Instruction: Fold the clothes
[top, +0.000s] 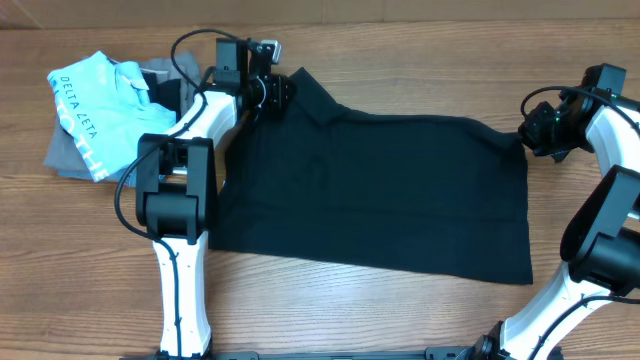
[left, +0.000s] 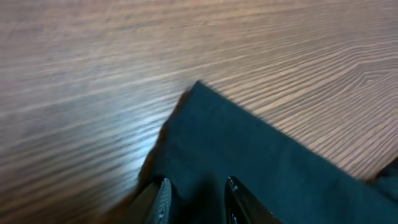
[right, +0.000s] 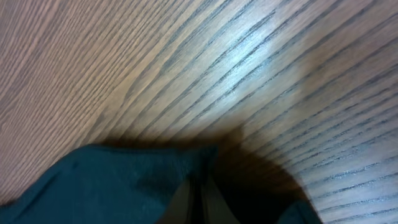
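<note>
Black garment (top: 380, 190): lying spread out across the middle of the table (top: 400, 310), mostly flat, far-right corner drawn up to a point, no fold showing yet.
Left gripper (top: 268, 92): hovering low at the far-left corner, just beside the pile; in the wrist view, fingertips (left: 163, 198) standing a little apart with dark cloth lying between them, not pinching as far as can be seen.
Right gripper (top: 532, 130): sitting at the far-right corner; in its wrist view, fingers (right: 198, 202) looking pressed together with the cloth edge bunching up around them, so apparently nipping the hem.
Step in hand: by the look of it, taking hold of the two far corners, getting ready for the first fold.
Next move: probably calling for the left claw closing firmly on its corner, then soon opening again while the right one keeps its hold.
Off to the left: light blue shirt (top: 95, 105) with white lettering lying on grey folded garments (top: 65, 155), close to the left arm, touching nothing of the fold.
</note>
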